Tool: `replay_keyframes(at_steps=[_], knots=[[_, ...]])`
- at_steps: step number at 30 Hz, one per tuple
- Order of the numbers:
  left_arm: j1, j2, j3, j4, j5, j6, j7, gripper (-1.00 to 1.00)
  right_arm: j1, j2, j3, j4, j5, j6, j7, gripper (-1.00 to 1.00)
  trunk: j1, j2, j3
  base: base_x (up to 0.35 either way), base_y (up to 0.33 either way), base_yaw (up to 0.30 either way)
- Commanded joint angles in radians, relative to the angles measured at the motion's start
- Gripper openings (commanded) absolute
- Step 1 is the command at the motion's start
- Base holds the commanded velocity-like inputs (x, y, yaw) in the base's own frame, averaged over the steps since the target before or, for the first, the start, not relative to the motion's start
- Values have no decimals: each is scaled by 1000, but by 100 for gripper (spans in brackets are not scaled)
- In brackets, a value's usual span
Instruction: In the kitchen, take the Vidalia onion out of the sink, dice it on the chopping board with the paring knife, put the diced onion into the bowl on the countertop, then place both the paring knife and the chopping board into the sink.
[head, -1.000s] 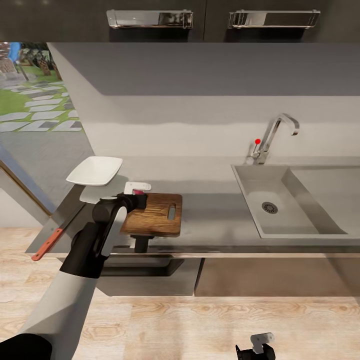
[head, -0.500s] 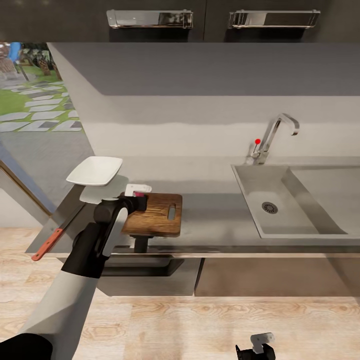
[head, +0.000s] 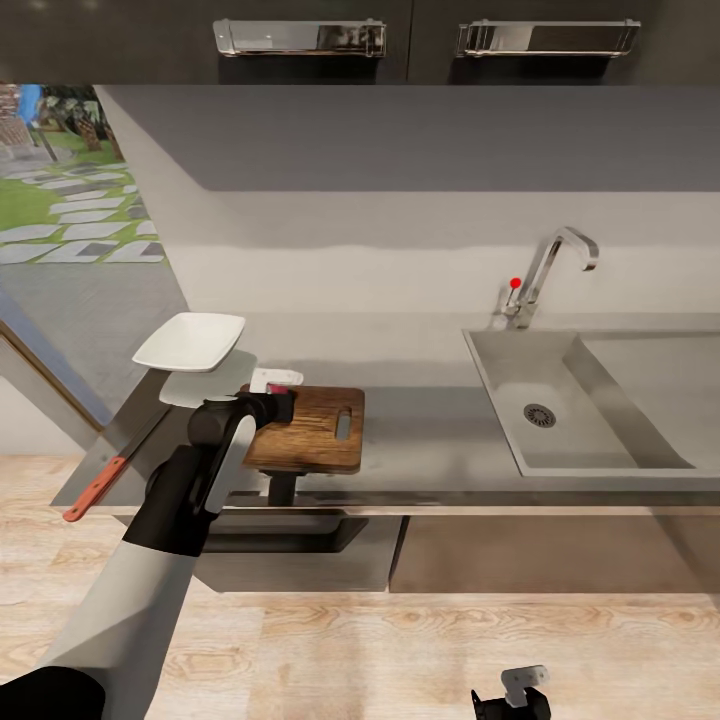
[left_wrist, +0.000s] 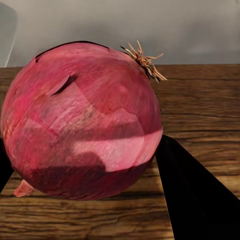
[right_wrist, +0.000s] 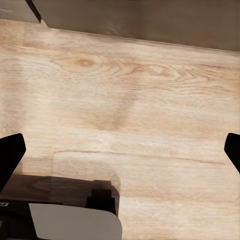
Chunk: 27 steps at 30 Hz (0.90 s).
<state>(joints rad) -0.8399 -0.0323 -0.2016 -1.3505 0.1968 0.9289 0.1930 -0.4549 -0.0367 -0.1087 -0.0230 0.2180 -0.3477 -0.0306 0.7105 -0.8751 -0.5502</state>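
Observation:
A reddish-pink onion (left_wrist: 82, 120) with a dry root tuft sits between the dark fingers (left_wrist: 195, 200) of my left gripper (head: 278, 396), which is shut on it. It is held at the left end of the brown chopping board (head: 320, 430), just over the wood or resting on it; I cannot tell which. The paring knife (head: 95, 490) lies at the countertop's left edge, red handle toward me. Behind the board stands the white bowl (head: 190, 340). The sink (head: 515, 385) is to the right, its basin bare. Down near the floor my right gripper (head: 515, 695) is open.
The grey countertop (head: 430, 450) runs between board and sink. The tap (head: 545, 265) with its red-tipped lever stands behind the basin. Dark upper cabinets with steel handles (head: 300, 38) hang overhead. A drawer (head: 290, 535) under the board is shut. Light wood floor (right_wrist: 130, 100) lies under my right gripper.
My left gripper with the onion has sunk very slightly toward the board. Everything else is as it was.

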Motion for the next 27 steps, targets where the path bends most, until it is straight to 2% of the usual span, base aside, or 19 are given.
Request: replay_keyframes(at_steps=[1,27], knots=[[-1,0,-1,-1,9,4,9,-100,-1,0,-8,1,11,-4,-3,100,0,-1,-1,0,0,0],[-1,0,-1,0,10,4,9,-100,-1,0,-8,1,11,-4,-3,100,0,-1,-1,0,0,0]])
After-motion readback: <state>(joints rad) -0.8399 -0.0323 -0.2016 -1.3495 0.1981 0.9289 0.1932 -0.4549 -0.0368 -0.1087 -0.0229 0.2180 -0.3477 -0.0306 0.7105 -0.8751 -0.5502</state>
